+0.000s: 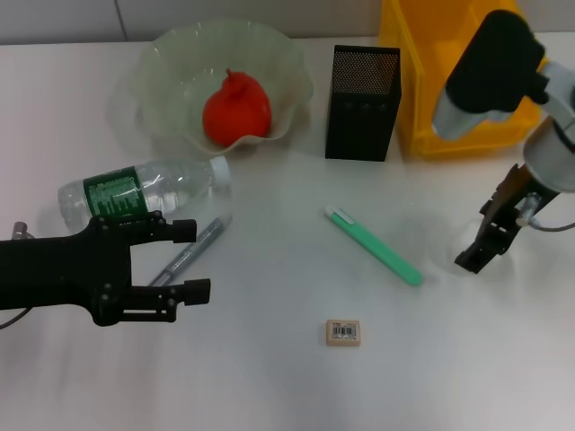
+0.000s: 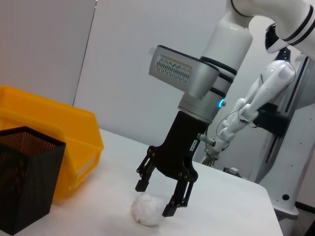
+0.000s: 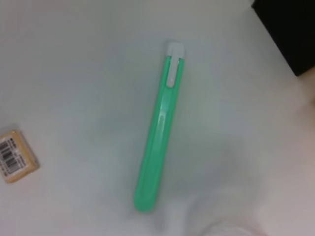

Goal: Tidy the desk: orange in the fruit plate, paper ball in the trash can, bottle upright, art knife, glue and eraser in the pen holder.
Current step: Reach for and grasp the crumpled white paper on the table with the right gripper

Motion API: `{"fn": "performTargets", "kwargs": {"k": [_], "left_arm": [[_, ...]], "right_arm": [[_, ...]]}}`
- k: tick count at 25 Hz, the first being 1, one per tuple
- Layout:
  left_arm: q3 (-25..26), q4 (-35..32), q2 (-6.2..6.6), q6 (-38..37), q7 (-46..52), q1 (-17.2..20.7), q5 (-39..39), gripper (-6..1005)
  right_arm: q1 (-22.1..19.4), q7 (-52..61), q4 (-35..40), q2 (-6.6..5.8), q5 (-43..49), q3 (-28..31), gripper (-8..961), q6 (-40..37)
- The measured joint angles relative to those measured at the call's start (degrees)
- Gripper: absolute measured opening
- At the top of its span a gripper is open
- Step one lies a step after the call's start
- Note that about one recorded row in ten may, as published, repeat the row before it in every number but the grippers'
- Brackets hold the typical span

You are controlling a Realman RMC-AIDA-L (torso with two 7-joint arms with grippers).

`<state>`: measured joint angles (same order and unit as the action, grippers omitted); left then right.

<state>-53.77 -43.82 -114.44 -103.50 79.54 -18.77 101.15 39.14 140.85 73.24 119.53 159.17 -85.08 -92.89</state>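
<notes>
Paper ball is seen in the left wrist view lying on the white table, directly below the right gripper, whose fingers are spread open on either side of it and not closed on it. In the head view the ball is barely made out against the table; the right gripper is seen pointing down near the table's right side, in front of the yellow trash can. Orange is recorded inside the fruit plate at the back left. Pen holder stands upright between the plate and the trash can, just beside the latter. Bottle lies on its side in front of the plate, cap toward the right. Glue lies slanted just in front of the bottle. Left gripper is held open, well above the table at the left, its fingers partly covering the glue; nothing is gripped. Knife lies diagonally at mid-table, whitish tip toward the holder. Eraser lies nearer the front, well apart from the knife, barcode up.
</notes>
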Motion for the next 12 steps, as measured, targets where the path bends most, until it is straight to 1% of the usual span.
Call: {"fn": "performTargets", "kwargs": {"k": [1,2,5,9,12], "left_arm": [[0.0,0.0,0.00,0.0,0.0,0.0,0.0,815],[0.0,0.0,-0.02,0.1,0.0,0.0,0.0,815],[0.0,0.0,-0.04,0.2,0.0,0.0,0.0,813],[0.1,0.1,-0.07,0.4,0.0,0.0,0.0,811],[0.2,0.1,-0.08,0.6,0.0,-0.1,0.0,810]], "right_arm": [[0.0,0.0,0.0,0.00,0.0,0.0,824,0.0],[0.1,0.4,-0.8,0.00,0.2,-1.6,824,1.2],[0.3,0.8,-1.5,0.00,0.4,-3.3,824,2.5],[1.0,0.9,-3.0,0.00,0.6,-4.1,823,2.8],[2.1,1.0,-5.5,-0.07,1.0,-4.5,823,3.0]]}}
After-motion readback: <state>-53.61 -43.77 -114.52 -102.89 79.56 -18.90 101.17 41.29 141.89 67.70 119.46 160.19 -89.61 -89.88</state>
